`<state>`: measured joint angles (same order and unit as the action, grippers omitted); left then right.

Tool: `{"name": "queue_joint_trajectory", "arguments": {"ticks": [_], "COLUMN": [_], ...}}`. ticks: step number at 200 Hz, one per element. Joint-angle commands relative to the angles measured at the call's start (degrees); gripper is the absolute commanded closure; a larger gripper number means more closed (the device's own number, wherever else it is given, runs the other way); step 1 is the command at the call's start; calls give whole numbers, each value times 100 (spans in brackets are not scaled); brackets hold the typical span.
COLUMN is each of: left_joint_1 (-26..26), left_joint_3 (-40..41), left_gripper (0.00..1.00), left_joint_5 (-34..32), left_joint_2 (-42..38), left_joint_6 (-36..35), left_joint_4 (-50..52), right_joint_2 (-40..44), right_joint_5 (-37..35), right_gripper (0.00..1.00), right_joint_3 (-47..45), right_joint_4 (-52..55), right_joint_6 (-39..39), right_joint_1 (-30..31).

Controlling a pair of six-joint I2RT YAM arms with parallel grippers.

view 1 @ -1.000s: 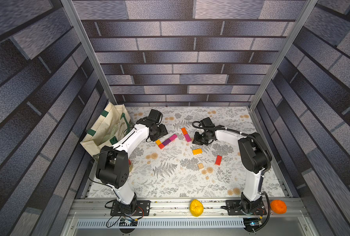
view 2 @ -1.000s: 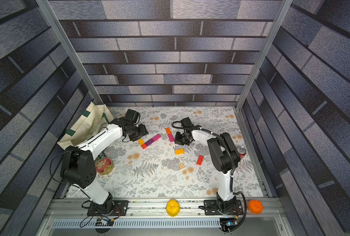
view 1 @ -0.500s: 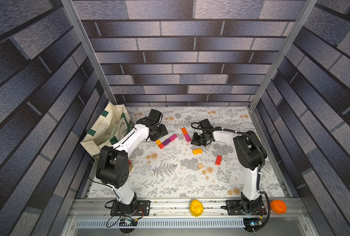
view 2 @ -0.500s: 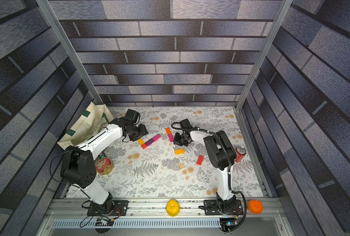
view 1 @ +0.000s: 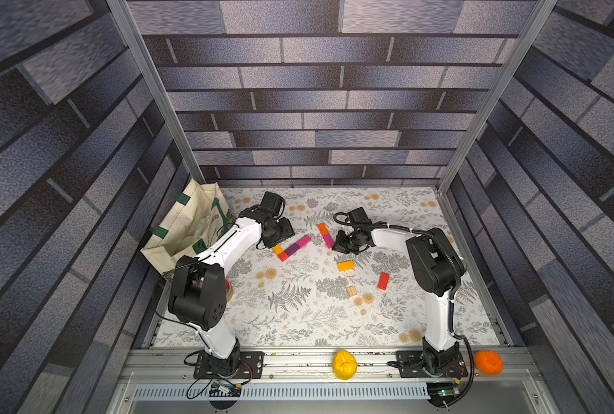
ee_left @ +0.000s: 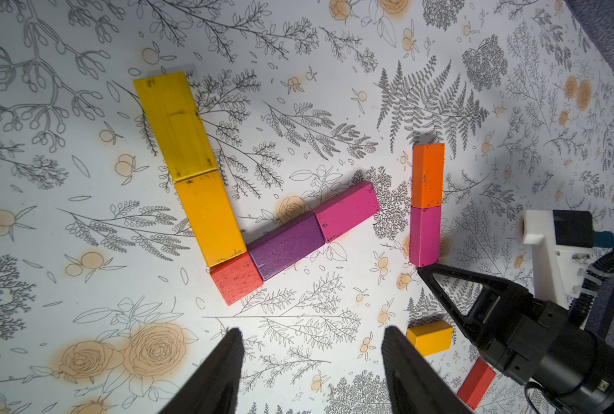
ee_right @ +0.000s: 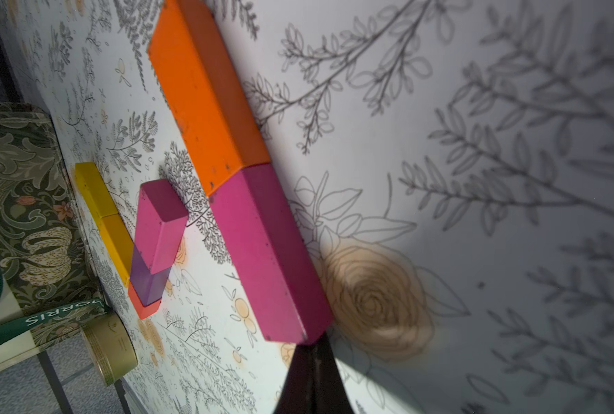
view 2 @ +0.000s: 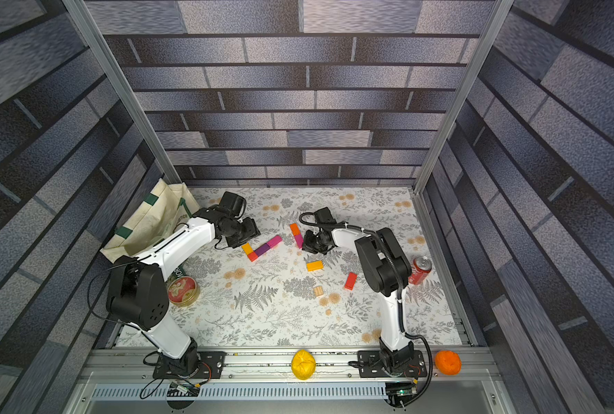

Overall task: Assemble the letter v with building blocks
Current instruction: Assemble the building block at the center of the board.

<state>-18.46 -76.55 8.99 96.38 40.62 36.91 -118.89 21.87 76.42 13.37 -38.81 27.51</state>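
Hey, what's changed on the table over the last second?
The right arm's elbow swung inward. The shut right tool barely shifted, its tip at the end of the magenta block that joins the orange block. Nothing was gripped or released. The left tool stayed open, and the blocks kept their places.

Yellow block, amber block, red block, purple block, magenta block and orange block against a white mat printed with grey ferns and peach roses; walls in grey brick pattern; bag cream with green bands.
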Motion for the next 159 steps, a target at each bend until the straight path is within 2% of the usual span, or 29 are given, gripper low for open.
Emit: {"name": "queue_joint_trajectory", "arguments": {"ticks": [1, 159], "left_joint_1": [-35, -26], "left_joint_3": [-70, -79], "left_gripper": [36, 36], "left_joint_5": [-29, -64], "left_joint_2": [17, 1], "left_joint_6": [-103, -119], "left_joint_4": [136, 186], "right_joint_2": [-265, -744], "right_joint_5": [-383, -716], "right_gripper": [100, 100], "right_joint_3": [66, 687], "right_joint_4": [210, 490], "right_joint_6": [-84, -52], "right_joint_1": [33, -94]}}
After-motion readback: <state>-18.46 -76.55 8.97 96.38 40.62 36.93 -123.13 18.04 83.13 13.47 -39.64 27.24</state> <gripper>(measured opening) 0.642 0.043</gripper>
